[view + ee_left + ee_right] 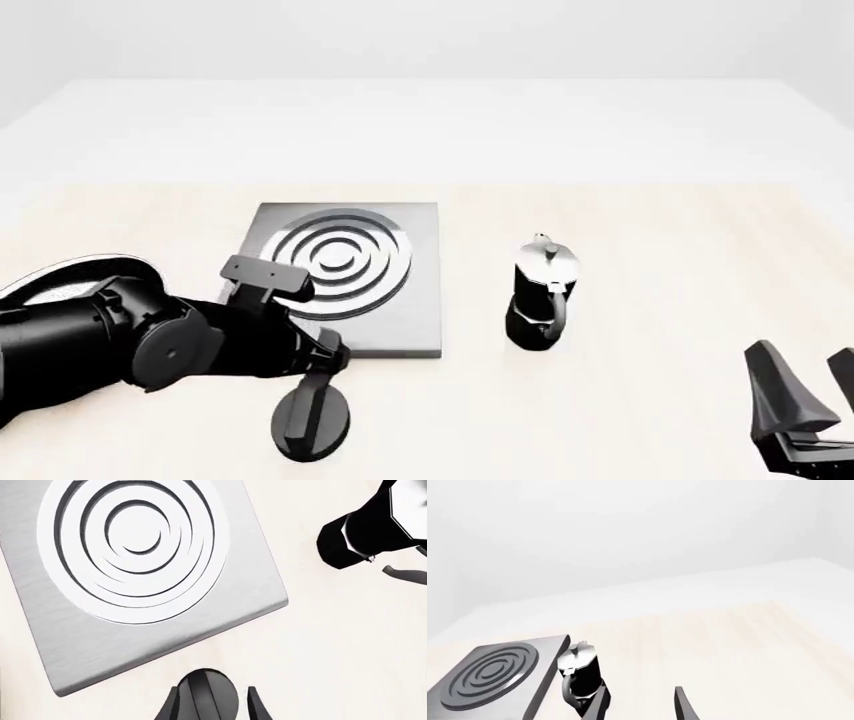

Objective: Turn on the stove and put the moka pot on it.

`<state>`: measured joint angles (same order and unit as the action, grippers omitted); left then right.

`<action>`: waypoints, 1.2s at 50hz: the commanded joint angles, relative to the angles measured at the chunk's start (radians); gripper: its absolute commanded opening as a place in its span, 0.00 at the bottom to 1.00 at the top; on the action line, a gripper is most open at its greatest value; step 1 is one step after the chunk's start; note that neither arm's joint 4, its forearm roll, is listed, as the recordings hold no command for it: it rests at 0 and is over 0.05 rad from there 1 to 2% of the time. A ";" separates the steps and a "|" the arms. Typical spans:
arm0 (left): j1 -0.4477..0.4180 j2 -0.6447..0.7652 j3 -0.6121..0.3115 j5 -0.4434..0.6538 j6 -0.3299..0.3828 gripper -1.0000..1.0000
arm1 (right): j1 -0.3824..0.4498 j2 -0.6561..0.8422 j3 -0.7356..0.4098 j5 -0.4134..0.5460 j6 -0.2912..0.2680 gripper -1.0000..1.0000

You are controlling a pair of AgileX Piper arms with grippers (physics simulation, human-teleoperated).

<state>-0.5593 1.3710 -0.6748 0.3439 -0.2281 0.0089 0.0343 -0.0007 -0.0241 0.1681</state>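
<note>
1. My left fingers [314,400] straddle the black knob [312,420], just in front of the stove [350,280].
2. Moka pot [541,300] stands upright on the desk [641,260], right of the stove.
3. My right fingers [801,385] hang spread, empty.

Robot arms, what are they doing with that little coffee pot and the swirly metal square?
The left gripper is down at the black knob in front of the stove, fingers on either side of it, apparently to switch the stove on. The moka pot stands upright on the table just right of the stove, untouched. The right gripper waits open near the table's right front, holding nothing. The pot is not on the rings yet.
</note>
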 commanded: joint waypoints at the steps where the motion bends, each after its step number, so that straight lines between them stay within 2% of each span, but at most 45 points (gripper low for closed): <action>1: -0.016 0.033 0.014 -0.035 -0.022 1.00 | 0.000 -0.004 0.000 0.002 0.008 1.00; 31: 0.016 0.116 0.019 -0.093 0.001 1.00 | 0.000 -0.009 0.000 0.003 0.024 1.00; 53: -0.007 0.162 0.044 -0.133 -0.023 1.00 | 0.003 -0.006 0.000 -0.001 0.035 1.00; 60: -0.015 0.135 0.044 -0.108 -0.038 1.00 | 0.003 -0.007 0.000 0.000 0.035 1.00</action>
<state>-0.5656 1.5167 -0.6371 0.2277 -0.2535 0.0110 0.0294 -0.0004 -0.0257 0.2013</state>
